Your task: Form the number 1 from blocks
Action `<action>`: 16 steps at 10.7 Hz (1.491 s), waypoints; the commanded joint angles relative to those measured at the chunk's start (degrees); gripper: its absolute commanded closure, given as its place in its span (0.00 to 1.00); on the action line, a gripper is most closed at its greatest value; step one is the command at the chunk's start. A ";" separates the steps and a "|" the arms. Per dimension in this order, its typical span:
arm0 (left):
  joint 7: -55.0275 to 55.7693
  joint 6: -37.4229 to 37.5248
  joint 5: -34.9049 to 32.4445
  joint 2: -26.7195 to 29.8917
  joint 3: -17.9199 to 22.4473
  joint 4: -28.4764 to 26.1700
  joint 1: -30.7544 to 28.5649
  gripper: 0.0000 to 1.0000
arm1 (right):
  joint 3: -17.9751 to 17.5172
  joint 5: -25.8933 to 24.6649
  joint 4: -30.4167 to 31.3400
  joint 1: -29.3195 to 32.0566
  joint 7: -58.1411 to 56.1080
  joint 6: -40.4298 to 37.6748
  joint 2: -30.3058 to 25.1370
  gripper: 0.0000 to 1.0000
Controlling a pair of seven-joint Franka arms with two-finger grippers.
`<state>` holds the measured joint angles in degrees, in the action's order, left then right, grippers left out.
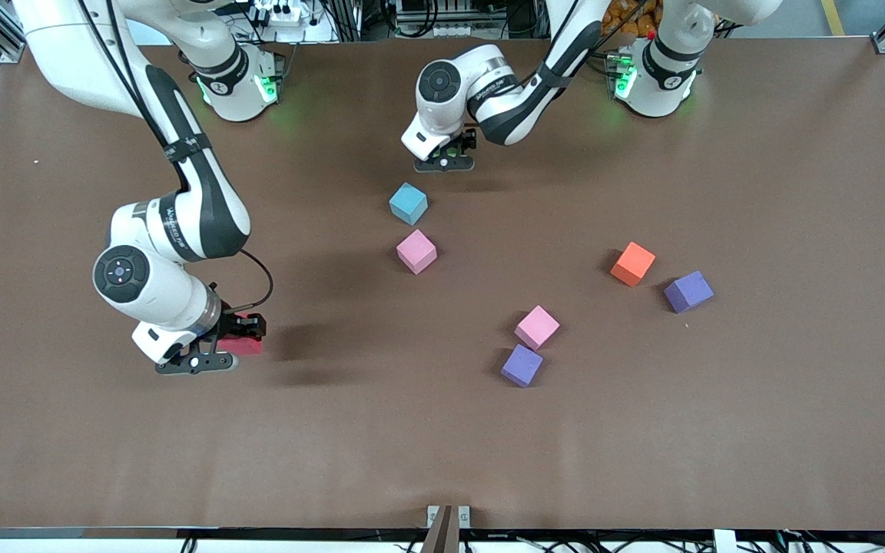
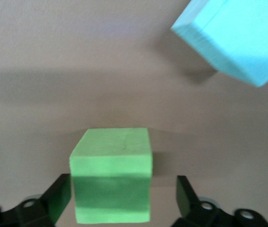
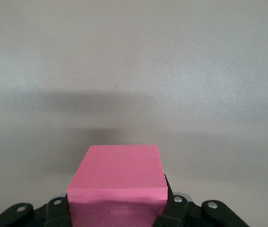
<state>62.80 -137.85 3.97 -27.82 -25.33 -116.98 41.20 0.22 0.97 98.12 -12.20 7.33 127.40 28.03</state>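
**A:** Where is each gripper, and what sits between its fingers?

**B:** The left gripper is low over the table, toward the robots' end, near the middle. Its fingers are spread apart. The green block sits between them: one finger is just beside a face of the block, the other stands clear of it with a gap. The block looks to rest on the table rather than be pinched.

**A:** And the other blocks near it?

**B:** The light blue block lies on the table just beside the left gripper, nearer the front camera. A pink block lies nearer still, close to the blue one but apart from it.

**A:** The right gripper?

**B:** The right gripper is held well up, toward the right arm's end of the table. Its fingers are pressed onto the red block, pinching it on two sides; in the right wrist view the block looks pinkish.

**A:** Anything else?

**B:** A second pink block lies well apart from both grippers, touching or nearly touching a purple cube. An orange cube and another purple cube lie toward the left arm's end.
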 commanded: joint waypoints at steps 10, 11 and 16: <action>-13.74 -0.05 -14.24 -4.06 4.58 15.88 -0.08 0.00 | 0.04 2.55 9.54 -3.62 11.30 1.10 -10.37 0.46; -14.54 -0.06 -14.25 -6.43 6.59 18.78 1.85 0.00 | 0.04 2.64 9.54 -3.62 11.39 1.19 -10.37 0.46; -17.00 -0.06 -15.30 -9.44 9.95 22.32 6.70 0.00 | 0.04 2.64 9.54 -4.59 17.27 1.19 -10.10 0.46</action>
<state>47.69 -138.16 -9.64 -36.69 -16.28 -96.09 47.28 -0.02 3.16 105.93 -15.70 22.00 127.86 19.48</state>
